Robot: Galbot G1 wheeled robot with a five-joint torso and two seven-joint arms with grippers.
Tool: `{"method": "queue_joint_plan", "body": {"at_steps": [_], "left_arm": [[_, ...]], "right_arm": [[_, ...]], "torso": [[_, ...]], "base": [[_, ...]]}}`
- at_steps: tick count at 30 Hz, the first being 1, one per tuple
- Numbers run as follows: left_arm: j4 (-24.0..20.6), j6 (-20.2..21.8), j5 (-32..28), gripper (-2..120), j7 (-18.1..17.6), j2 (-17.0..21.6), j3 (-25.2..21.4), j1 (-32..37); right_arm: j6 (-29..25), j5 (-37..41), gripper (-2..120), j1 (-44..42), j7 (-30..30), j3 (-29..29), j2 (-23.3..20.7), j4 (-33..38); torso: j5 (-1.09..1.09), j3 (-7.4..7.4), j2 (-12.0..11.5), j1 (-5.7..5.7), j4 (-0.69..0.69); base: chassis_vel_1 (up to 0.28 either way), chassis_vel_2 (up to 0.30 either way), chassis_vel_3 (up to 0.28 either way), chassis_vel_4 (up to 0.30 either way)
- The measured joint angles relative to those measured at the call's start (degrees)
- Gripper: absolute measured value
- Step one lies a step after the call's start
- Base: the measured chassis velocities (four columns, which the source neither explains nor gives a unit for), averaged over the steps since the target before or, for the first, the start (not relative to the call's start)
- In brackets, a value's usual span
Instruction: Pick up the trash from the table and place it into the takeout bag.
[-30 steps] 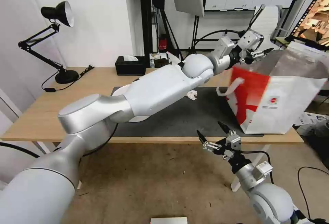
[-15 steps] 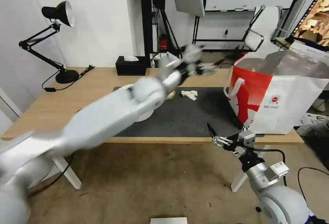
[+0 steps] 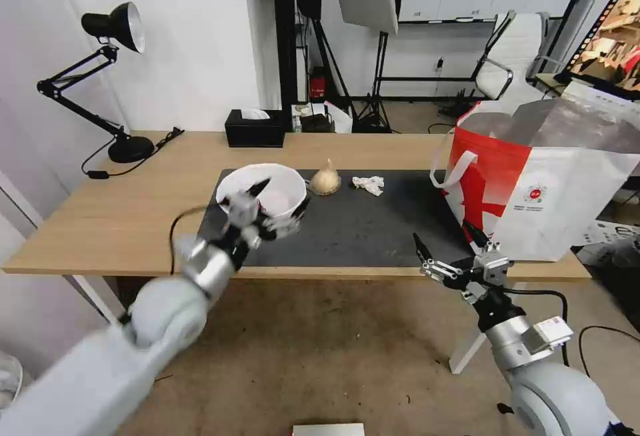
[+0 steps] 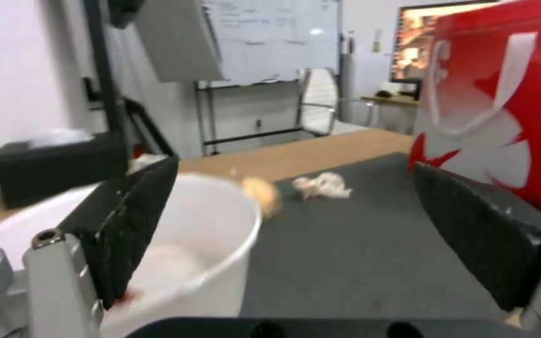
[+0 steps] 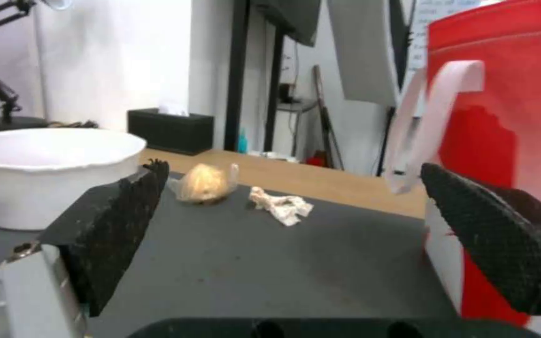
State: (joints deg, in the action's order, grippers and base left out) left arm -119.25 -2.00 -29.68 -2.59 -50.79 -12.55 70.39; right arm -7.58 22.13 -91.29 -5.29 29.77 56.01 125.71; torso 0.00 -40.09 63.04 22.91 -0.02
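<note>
White bowl (image 3: 261, 191) beneath left end effector (image 3: 275, 207), wide, swung back from takeout bag (image 3: 533, 183), right end effector (image 3: 452, 249) wide.

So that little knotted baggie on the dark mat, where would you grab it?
Probably by the twisted knot at its back end, coming straight down from above. The beige knotted baggie lies on its side on the dark mat, fat and rounded in front, narrowing to a thin tip that open fingers could close around. The white bowl stands close on one side and the crumpled napkin on the other, so coming sideways looks more awkward.

Left end effector (image 3: 275, 204) lowered, fingers spread; right end effector (image 3: 448, 247) low, fingers spread.
</note>
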Motion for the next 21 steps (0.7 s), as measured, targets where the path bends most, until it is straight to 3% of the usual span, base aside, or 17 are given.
{"method": "queue_joint_plan", "body": {"at_steps": [3, 5, 10, 21], "left_arm": [[-0.06, -0.76, 2.38, 100, 0.67, -1.83, -1.63, 3.70], [0.58, -2.63, 7.16, 100, 1.48, -6.95, -4.89, 10.41], [2.16, -4.48, 11.92, 100, 2.52, -11.56, -7.00, 14.35], [2.16, -4.70, 12.42, 100, 2.59, -12.62, -7.59, 15.17]], "right_arm": [[-0.48, -0.81, 100, -0.30, -0.57, -0.20, 0.80, -0.63], [-1.22, -2.88, 100, -1.44, -2.27, -0.84, 2.39, -2.18], [-1.46, -6.16, 100, -3.57, -4.36, -2.18, 4.35, -4.01], [-0.18, -6.40, 100, -4.25, -5.00, -2.96, 5.00, -4.05]], "torso": [[0.00, 0.00, 0.00, 0.00, 0.02], [0.00, 0.00, 0.00, -0.01, 0.03], [0.01, -0.01, -0.01, 0.00, 0.01], [0.00, -0.02, -0.01, 0.01, 0.01]], "base": [[0.000, 0.000, 0.000, 0.000], [0.000, 0.000, 0.000, 0.000], [0.000, 0.000, 0.000, 0.000], [0.000, 0.000, 0.000, 0.000]]}}
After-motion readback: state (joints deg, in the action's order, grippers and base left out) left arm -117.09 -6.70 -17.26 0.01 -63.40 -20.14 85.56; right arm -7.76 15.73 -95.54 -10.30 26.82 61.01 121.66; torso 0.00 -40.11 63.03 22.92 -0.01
